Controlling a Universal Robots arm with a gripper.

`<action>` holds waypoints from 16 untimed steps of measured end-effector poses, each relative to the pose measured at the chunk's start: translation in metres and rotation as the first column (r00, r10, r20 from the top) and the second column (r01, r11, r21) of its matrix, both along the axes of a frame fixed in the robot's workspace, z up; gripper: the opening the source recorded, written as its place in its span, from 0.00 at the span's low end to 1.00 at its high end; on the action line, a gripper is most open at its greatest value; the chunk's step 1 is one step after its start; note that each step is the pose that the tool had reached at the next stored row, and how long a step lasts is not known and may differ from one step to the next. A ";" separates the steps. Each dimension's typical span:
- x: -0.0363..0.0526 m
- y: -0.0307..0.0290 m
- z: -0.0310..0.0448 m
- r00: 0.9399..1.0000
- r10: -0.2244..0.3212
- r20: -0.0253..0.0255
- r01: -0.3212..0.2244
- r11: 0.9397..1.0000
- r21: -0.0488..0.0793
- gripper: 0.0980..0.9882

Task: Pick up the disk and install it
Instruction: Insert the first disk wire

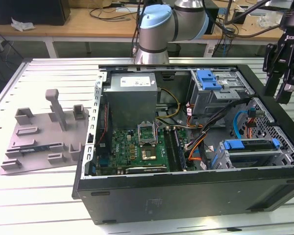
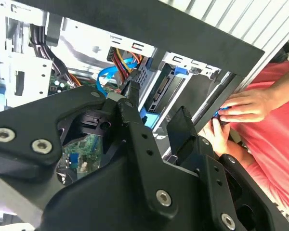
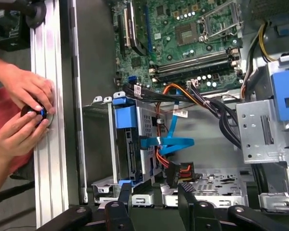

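The disk (image 1: pixel 250 145) stands on edge in the lower drive cage at the case's front corner, on the exterior view's right, with blue carrier tabs at both ends. Both wrist views show the disk (image 3: pixel 125 118) (image 2: pixel 164 90) seated in that grey cage. My gripper (image 1: pixel 278 93) hangs above the case's right edge, apart from the disk. It is open in both wrist views (image 3: pixel 155 187) (image 2: pixel 156 103), with nothing between its black fingers.
A person's hands (image 3: pixel 24 113) (image 2: pixel 241 103) rest on the table rail beside the case wall. A blue bracket (image 1: pixel 208 78) tops the upper drive cage. Blue and orange cables (image 3: pixel 176 140) run past the disk. A grey fixture tray (image 1: pixel 44 132) lies at the exterior view's left.
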State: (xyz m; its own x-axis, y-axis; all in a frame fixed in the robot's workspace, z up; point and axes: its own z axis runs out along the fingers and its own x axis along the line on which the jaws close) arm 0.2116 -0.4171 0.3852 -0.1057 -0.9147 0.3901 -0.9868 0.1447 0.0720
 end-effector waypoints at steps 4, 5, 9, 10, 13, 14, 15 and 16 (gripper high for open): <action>0.0000 0.0014 0.0000 0.999 -0.019 0.037 0.019 1.000 0.000 0.46; 0.0000 0.0017 -0.0004 0.998 -0.029 0.056 0.029 1.000 0.001 0.46; -0.0002 0.0022 -0.0041 0.995 -0.071 0.076 0.071 0.997 0.001 0.46; -0.0005 0.0022 -0.0054 0.994 -0.079 0.076 0.079 0.997 0.001 0.46; -0.0015 0.0022 -0.0096 0.992 -0.100 0.077 0.101 0.995 -0.001 0.46; -0.0018 0.0022 -0.0110 0.991 -0.108 0.077 0.108 0.994 -0.002 0.46; -0.0020 0.0022 -0.0121 0.990 -0.115 0.077 0.115 0.993 -0.002 0.46; -0.0021 0.0022 -0.0132 0.989 -0.123 0.077 0.124 0.992 -0.003 0.46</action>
State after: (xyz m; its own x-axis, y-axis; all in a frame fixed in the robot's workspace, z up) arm 0.2094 -0.4149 0.3720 -0.2476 -0.8899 0.3831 -0.9639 0.2662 -0.0046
